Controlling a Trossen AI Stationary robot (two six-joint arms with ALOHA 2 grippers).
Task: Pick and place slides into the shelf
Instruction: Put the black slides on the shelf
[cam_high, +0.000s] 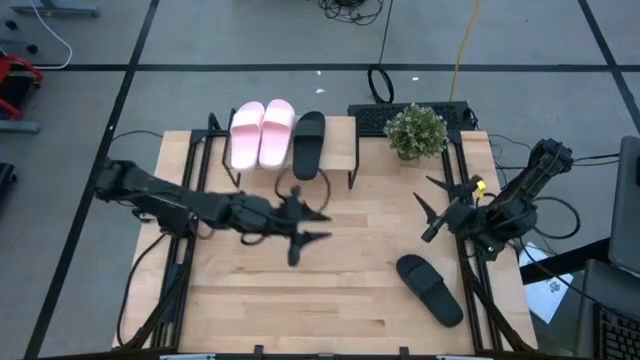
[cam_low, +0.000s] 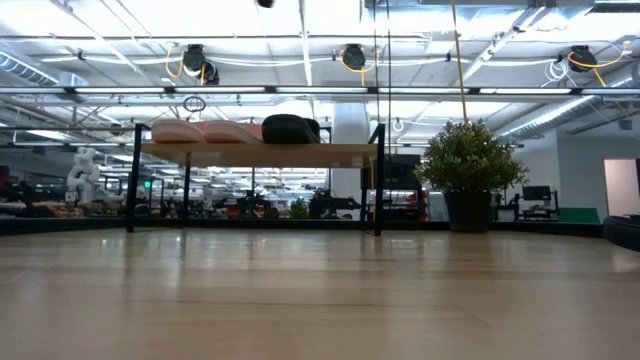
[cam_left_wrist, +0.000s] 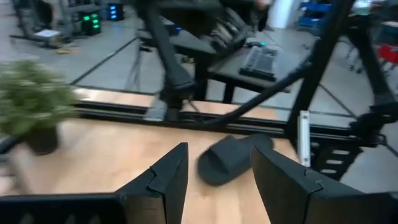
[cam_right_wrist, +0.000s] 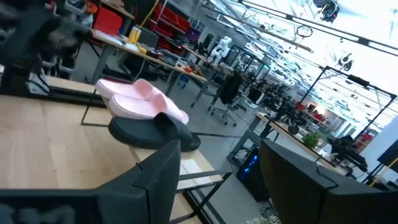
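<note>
Pale wooden worktop at frame centre, grey floor around; left pincer and right pincer both gape empty.

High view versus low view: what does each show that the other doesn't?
Only the high view shows the whole of the last black slide lying on the table near the right edge, plus both arms: the left gripper open mid-table, the right gripper open by the right edge. Only the low view shows the space under the shelf between its legs, and the room beyond. Both show two pink slides and one black slide on the shelf, and the potted plant.
</note>
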